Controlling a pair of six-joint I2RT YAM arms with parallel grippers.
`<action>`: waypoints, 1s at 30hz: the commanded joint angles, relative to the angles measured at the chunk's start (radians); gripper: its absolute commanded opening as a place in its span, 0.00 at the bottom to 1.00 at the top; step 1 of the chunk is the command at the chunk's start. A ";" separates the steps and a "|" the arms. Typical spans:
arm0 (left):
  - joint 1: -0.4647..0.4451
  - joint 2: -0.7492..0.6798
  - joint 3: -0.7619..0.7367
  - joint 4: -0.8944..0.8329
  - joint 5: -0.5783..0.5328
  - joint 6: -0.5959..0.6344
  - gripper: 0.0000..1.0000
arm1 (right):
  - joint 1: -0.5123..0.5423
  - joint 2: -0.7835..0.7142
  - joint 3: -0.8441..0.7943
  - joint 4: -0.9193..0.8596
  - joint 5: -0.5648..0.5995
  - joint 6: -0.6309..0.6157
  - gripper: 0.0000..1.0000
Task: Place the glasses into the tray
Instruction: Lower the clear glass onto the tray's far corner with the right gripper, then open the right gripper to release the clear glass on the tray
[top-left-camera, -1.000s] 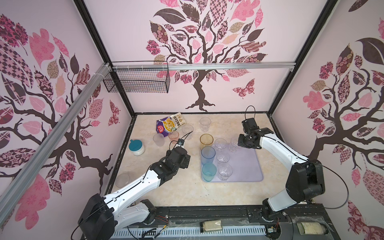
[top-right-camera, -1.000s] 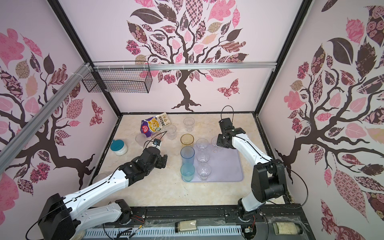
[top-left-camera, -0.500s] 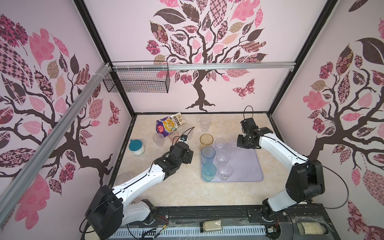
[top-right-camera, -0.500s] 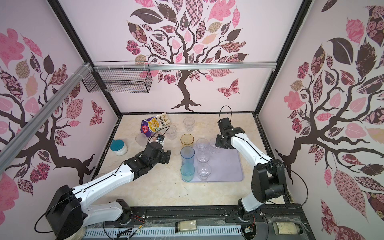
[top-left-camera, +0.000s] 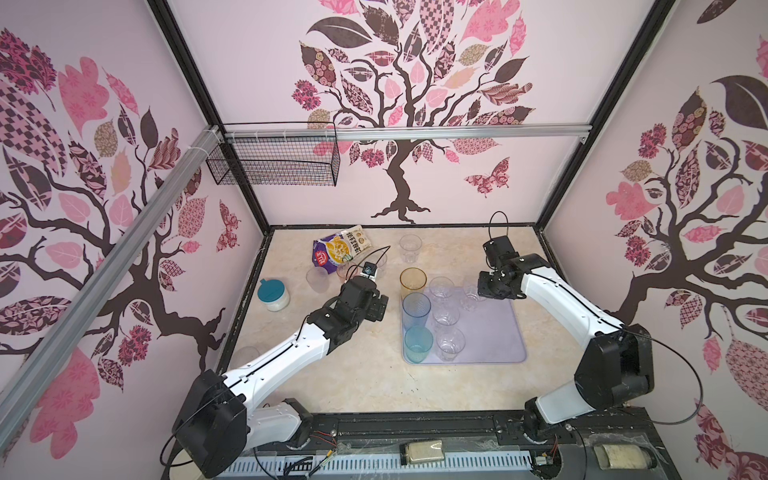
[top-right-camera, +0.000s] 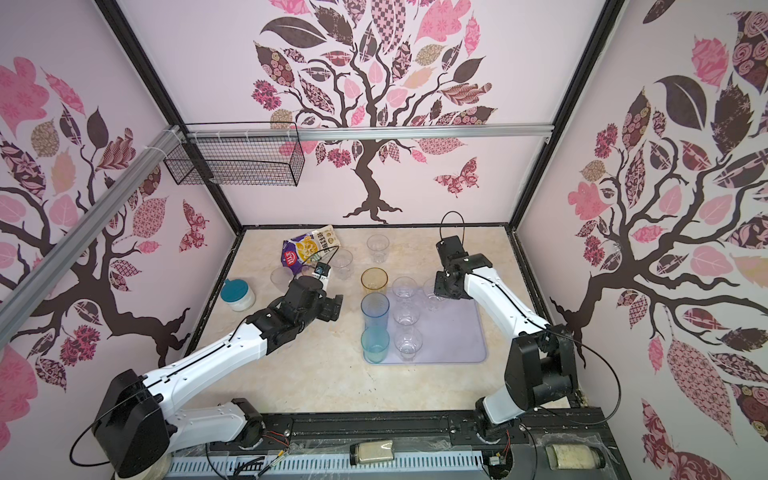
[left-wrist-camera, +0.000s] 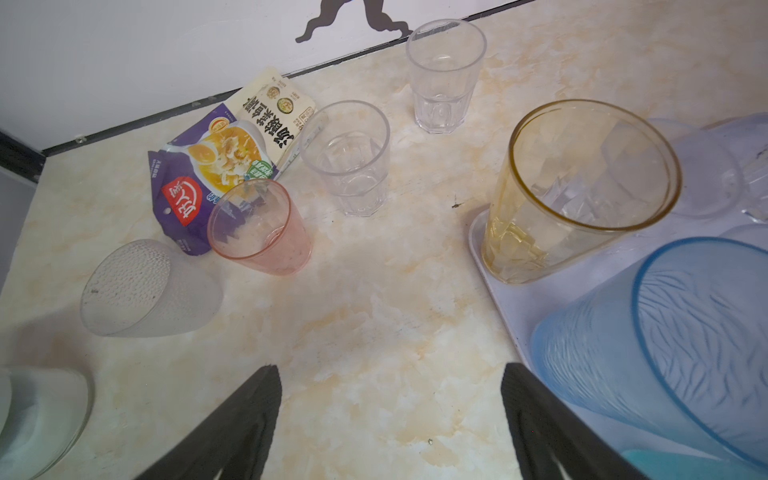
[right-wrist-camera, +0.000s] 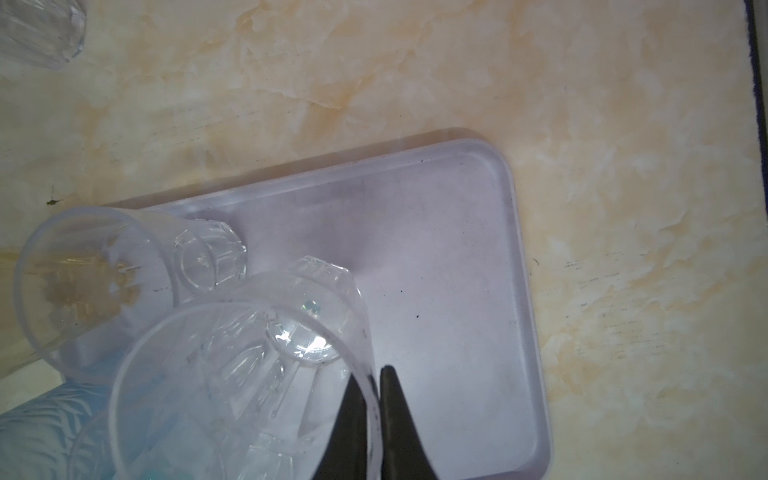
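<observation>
A: Which step is in hand, reading from the left?

B: Far left stands the jar (top-left-camera: 273, 294) (no part of the job). In front of it stands a clear glass, then come four more glasses not yet in the tray: a frosted glass (left-wrist-camera: 149, 286), a pink glass (left-wrist-camera: 259, 226) touching the bag (left-wrist-camera: 208, 166), a near clear glass (left-wrist-camera: 345, 158) and a far clear glass (left-wrist-camera: 442, 75). The left claw (left-wrist-camera: 390, 415) hangs over the table (left-wrist-camera: 374, 311) short of them, spread wide and empty. It looks like the approach to a pick.

A: What does that pick call for?

B: Probably lining the open jaws on one rim, pink or near clear being closest, and coming down without knocking the bag.

A: And further right?

B: The tray (top-left-camera: 494, 332) lies right of centre. Along its left edge stand the amber glass (top-left-camera: 413, 282), blue glass (top-left-camera: 416, 309) and teal glass (top-left-camera: 418, 343), then a row of clear glasses (top-left-camera: 446, 316).

A: The right claw?

B: The right claw (right-wrist-camera: 374, 399) is pressed together on the rim wall of the held glass (right-wrist-camera: 249, 374), one finger inside, one outside. That glass is over the tray's far part, just beside another clear one; whether its base touches cannot be told. Setting it down and letting go seems next.
</observation>
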 joint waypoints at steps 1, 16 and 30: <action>0.004 0.025 0.045 0.022 0.038 0.013 0.87 | 0.002 0.059 0.068 -0.024 0.011 -0.007 0.01; 0.020 0.063 0.046 0.027 0.084 0.036 0.88 | -0.007 0.205 0.123 -0.005 0.061 -0.004 0.01; 0.020 0.088 0.043 0.041 0.100 0.010 0.88 | -0.023 0.223 0.086 0.028 0.067 -0.007 0.01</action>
